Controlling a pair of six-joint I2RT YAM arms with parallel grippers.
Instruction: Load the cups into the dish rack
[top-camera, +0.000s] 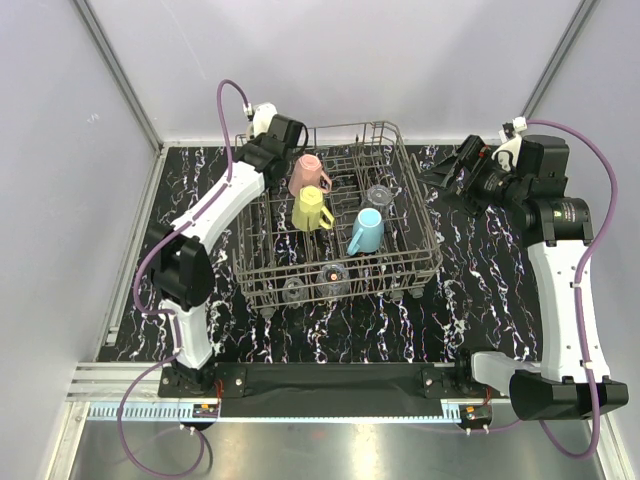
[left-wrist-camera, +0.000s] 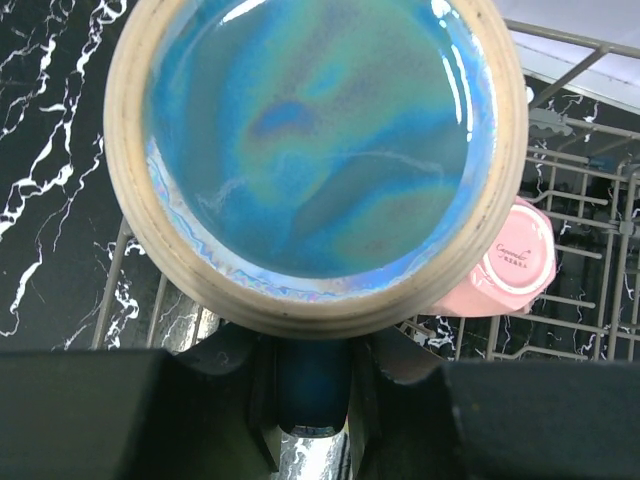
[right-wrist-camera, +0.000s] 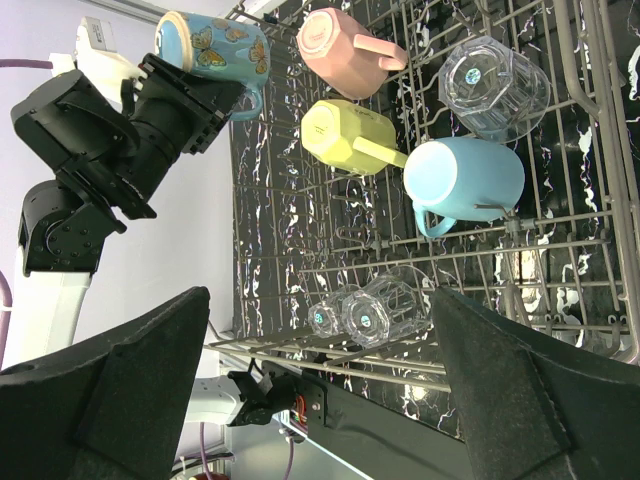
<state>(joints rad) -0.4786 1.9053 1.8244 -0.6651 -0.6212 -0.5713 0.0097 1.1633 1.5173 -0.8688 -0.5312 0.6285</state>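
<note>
My left gripper (left-wrist-camera: 315, 372) is shut on the handle of a teal-blue mug (left-wrist-camera: 310, 150), whose glazed base fills the left wrist view. In the right wrist view this butterfly-patterned mug (right-wrist-camera: 218, 48) hangs at the far left corner of the dish rack (top-camera: 425, 215). Inside the rack lie a pink mug (top-camera: 307, 172), a yellow mug (top-camera: 312, 208), a light blue mug (top-camera: 366, 230) and three clear glasses (top-camera: 380, 195) (top-camera: 332, 277) (top-camera: 293, 290). My right gripper (top-camera: 450, 172) hovers open and empty beside the rack's right side.
The rack stands on a black marbled tabletop (top-camera: 480, 290) enclosed by pale walls (top-camera: 70, 150). The pink mug (left-wrist-camera: 520, 265) lies just right of the held mug. Bare tabletop lies right of and in front of the rack.
</note>
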